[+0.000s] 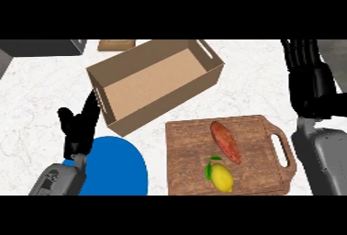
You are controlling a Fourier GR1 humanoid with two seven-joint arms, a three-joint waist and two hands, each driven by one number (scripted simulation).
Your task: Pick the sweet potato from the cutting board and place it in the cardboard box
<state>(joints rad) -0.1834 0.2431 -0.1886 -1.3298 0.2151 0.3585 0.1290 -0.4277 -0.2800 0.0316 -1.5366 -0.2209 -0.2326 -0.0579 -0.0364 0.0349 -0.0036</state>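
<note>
1. Spotted the sweet potato (226,142) lying flat on the cutting board (190,151), tilted lengthwise, just above the lemon (220,177).
2. Got the cardboard box (156,78) sitting open-topped up and left of the board, near its corner.
3. Found the right hand (308,69) up at the right edge with its fingers fairly straight, holding nothing. Same deal with the left hand (78,128): resting beside the blue plate (115,170), fingers up and relaxed, empty.
4. Guessing stiff, solid, a bit hefty, with dull skin, so not really slippery or fragile.
5. Best to grab across the fat middle, thumb on one long side and fingers on the other. Skip the tapered ends, likely to slide out.
6. Mind the lemon by the lower tip.
</note>
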